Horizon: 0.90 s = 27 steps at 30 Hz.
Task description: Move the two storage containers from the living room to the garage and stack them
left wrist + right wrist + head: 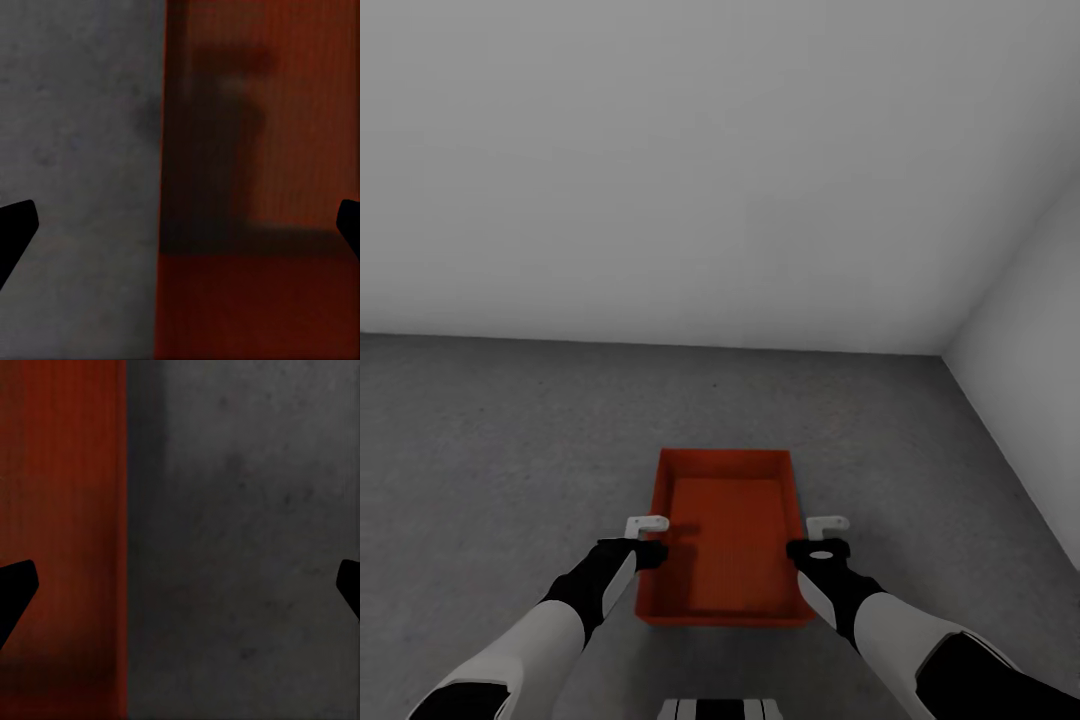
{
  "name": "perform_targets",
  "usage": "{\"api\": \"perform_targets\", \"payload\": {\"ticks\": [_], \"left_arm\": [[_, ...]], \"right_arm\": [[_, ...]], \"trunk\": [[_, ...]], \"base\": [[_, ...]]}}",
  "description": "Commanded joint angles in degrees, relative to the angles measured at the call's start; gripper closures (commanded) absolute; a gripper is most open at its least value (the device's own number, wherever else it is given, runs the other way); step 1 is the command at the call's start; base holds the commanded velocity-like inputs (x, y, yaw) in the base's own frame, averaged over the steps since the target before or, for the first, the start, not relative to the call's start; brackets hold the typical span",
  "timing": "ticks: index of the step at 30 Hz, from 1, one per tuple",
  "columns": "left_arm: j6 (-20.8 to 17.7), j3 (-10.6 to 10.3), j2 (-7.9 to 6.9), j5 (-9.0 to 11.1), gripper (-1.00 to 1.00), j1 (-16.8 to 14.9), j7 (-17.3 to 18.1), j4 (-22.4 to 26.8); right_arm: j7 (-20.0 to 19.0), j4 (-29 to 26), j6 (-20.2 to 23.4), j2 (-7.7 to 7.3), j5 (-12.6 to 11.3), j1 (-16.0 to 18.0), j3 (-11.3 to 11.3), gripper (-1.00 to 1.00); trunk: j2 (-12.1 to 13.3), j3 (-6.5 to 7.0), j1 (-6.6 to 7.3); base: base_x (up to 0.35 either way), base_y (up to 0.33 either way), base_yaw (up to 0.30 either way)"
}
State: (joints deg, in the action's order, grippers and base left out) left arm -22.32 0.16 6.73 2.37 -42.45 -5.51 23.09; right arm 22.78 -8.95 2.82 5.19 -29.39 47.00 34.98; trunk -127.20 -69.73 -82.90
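- An orange-red storage container (725, 540) sits low in the middle of the head view, its open top up, on the grey concrete floor (510, 450) of the garage.
- Plain white walls (710, 170) meet in a corner up at the right of that view.
- The left gripper (648, 538) is at the container's left long wall, and the right gripper (822, 538) is at its right long wall (one on each side, about level with each other).
- From the left wrist, both dark fingertips (16, 229) stand wide apart, the container's wall edge between them, so the jaws are spread and clamp nothing.
- From the right wrist, the fingertips (16, 589) are equally far apart, astride the red wall (64, 510) and bare floor (247, 532).
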Motion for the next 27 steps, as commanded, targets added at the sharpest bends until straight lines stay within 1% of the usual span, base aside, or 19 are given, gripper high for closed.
{"api": "perform_targets", "payload": {"ticks": [1,5,8,27], "left_arm": [[-0.3,0.0,0.03,0.3,-1.0,0.0,-0.3,0.1],[-0.3,0.0,0.04,0.3,-1.0,0.0,-0.3,0.1],[-0.3,0.0,0.04,0.3,-1.0,0.0,-0.3,0.1],[-0.3,0.0,-0.04,0.2,-1.0,0.0,-0.3,0.1]], "right_arm": [[0.4,-0.1,-0.1,-0.01,-0.3,0.0,0.5,-1.0],[0.3,0.1,-2.1,0.06,-0.3,0.0,0.5,-1.0],[0.3,0.2,-2.7,0.08,-0.3,0.0,0.5,-1.0],[0.2,0.2,-3.1,-0.09,-0.4,0.0,0.4,-1.0]], "trunk": [[0.4,0.15,0.23],[2.0,0.86,1.11],[3.2,1.4,1.77],[10.8,4.81,5.94]], "base": [[0.0,0.0,0.0],[0.0,0.0,0.0],[0.0,0.0,0.0],[0.0,0.0,0.0]]}}
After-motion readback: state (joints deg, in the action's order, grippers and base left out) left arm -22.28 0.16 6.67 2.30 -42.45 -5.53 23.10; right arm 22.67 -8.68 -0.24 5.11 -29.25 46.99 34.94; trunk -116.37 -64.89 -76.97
